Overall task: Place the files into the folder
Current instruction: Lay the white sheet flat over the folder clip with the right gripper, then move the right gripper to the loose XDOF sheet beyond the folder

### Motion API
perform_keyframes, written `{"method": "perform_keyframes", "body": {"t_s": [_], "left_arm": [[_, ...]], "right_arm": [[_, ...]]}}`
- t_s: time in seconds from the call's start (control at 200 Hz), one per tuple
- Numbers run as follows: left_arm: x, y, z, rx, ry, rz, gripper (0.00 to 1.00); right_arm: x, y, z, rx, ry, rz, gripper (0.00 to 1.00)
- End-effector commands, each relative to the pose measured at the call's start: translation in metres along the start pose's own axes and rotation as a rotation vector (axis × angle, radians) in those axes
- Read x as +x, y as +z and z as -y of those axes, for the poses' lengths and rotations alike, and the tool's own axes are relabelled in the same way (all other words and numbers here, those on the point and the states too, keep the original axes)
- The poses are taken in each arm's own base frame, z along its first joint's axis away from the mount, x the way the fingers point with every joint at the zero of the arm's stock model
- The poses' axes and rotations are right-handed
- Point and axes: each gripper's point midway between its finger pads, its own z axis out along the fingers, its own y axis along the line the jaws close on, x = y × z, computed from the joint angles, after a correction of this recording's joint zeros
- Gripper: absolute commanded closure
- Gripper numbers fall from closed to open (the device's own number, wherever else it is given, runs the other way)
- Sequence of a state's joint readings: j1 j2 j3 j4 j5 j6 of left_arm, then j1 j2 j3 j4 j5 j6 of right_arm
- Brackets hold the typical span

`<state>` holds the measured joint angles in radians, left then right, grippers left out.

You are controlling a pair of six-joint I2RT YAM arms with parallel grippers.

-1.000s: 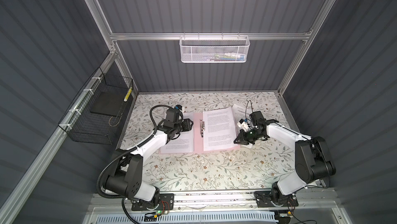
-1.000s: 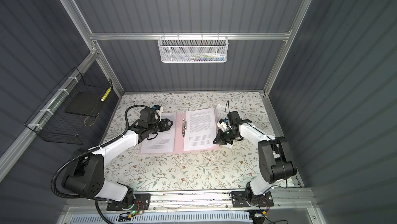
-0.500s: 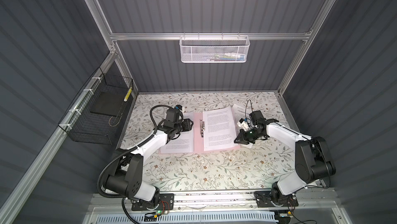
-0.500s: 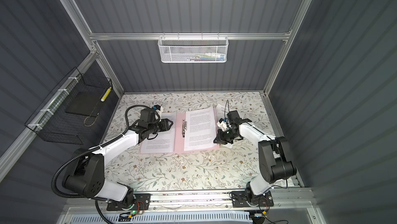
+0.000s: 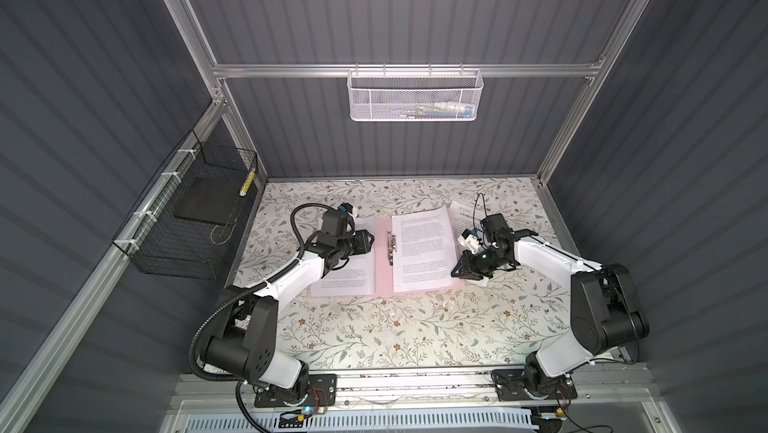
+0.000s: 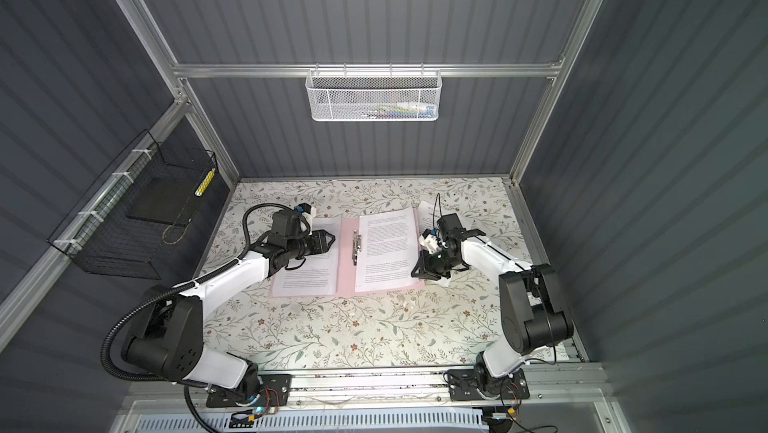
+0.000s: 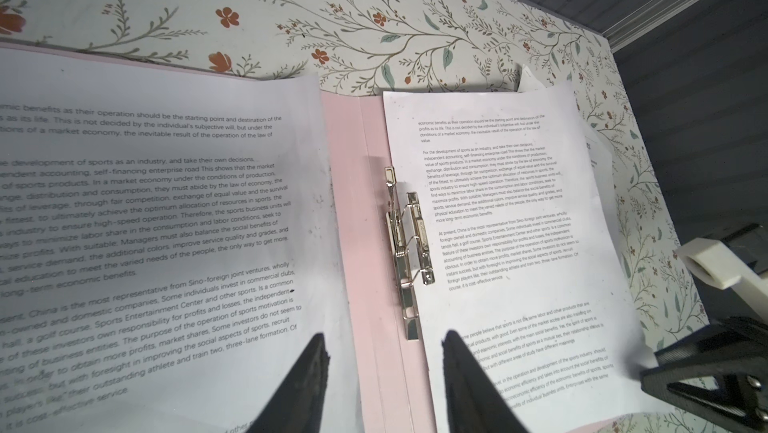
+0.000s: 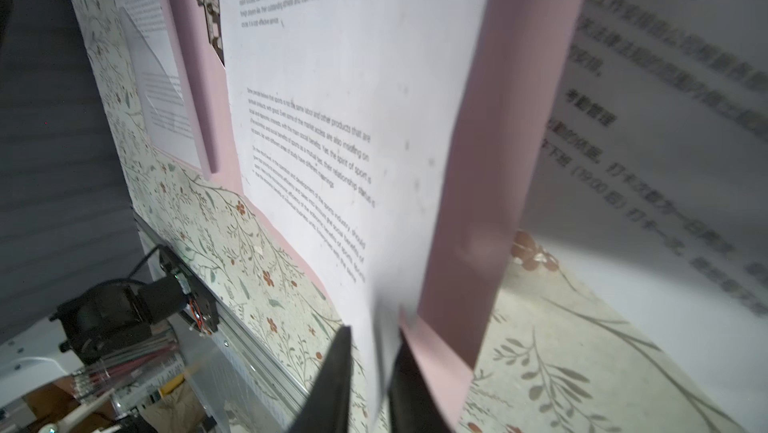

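Right claw (image 8: 372, 327): the fingers are seen parted, with a narrow gap between them. In that gap the near edge of the right-hand sheet (image 8: 332, 98) and the outer near corner of the folder (image 8: 498, 161) are found; no squeeze on either is made out.
Right claw from above: it is placed at the outer near edge of the right flap in both top views (image 5: 459, 271) (image 6: 417, 271).
Left claw (image 7: 386, 381): it is part open and held over the folder's middle. One finger is seen above the left-hand sheet (image 7: 166, 202), the other above the right-hand sheet's inner edge. Contact cannot be told.
Left claw from above: it is set over the left flap, just beside the spine (image 5: 368, 242) (image 6: 328, 240).
Folder: it is laid open on the floral cloth (image 5: 395, 327), pale pink, both flaps spread (image 5: 382, 269) (image 6: 345, 273), the outer near corner of the right one raised.
Clip (image 7: 405, 244): the metal strip is fixed along the spine, bare, between the two sheets.
Files: one printed sheet is laid on each flap (image 5: 353, 277) (image 5: 422, 252).
Third sheet (image 5: 463, 213): it is left on the cloth just beside the right flap, outside the folder and partly covered by the right arm.
Walls: a white mesh basket (image 5: 415, 98) is hung at the back; a black wire basket (image 5: 187, 235) holding a black slab (image 5: 205, 200) is hung on the left.
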<state>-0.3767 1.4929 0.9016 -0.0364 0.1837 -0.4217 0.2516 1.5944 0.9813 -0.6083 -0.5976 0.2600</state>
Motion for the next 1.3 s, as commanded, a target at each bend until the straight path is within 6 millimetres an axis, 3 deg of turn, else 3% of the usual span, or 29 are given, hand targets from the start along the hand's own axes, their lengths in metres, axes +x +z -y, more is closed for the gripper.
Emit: {"method": "perform_keyframes", "body": {"t_s": [0.0,0.105,0.24,0.395,0.5,0.68,0.77,0.936,1.166,1.291], "left_arm": [[0.001,0.001,-0.001,0.006,0.018,-0.012,0.53],[-0.002,0.001,0.001,0.007,0.023,-0.012,0.53],[-0.010,0.003,0.008,0.030,0.020,-0.006,0.52],[-0.020,0.009,0.022,0.092,-0.011,0.027,0.52],[-0.026,0.017,0.041,0.136,-0.003,0.040,0.53],[-0.050,0.036,0.085,0.240,0.019,0.057,0.53],[-0.065,0.043,0.098,0.288,-0.013,0.082,0.53],[-0.076,0.047,0.118,0.375,-0.018,0.086,0.54],[-0.072,0.047,0.119,0.379,-0.002,0.064,0.54],[-0.065,0.045,0.112,0.353,0.005,0.062,0.54]], "right_arm": [[-0.009,-0.015,-0.007,0.035,-0.022,0.036,0.46],[-0.019,-0.037,-0.009,0.103,-0.016,0.110,0.33],[-0.031,-0.065,0.004,0.207,0.029,0.205,0.28],[-0.056,-0.096,0.039,0.283,0.143,0.392,0.27],[-0.072,-0.111,0.050,0.244,0.189,0.519,0.27],[-0.087,-0.129,0.092,0.216,0.352,0.665,0.27],[-0.093,-0.129,0.107,0.169,0.419,0.688,0.27],[-0.096,-0.120,0.131,0.145,0.491,0.679,0.28],[-0.093,-0.093,0.147,0.107,0.541,0.625,0.48],[-0.085,-0.076,0.157,0.105,0.570,0.587,0.52]]}}
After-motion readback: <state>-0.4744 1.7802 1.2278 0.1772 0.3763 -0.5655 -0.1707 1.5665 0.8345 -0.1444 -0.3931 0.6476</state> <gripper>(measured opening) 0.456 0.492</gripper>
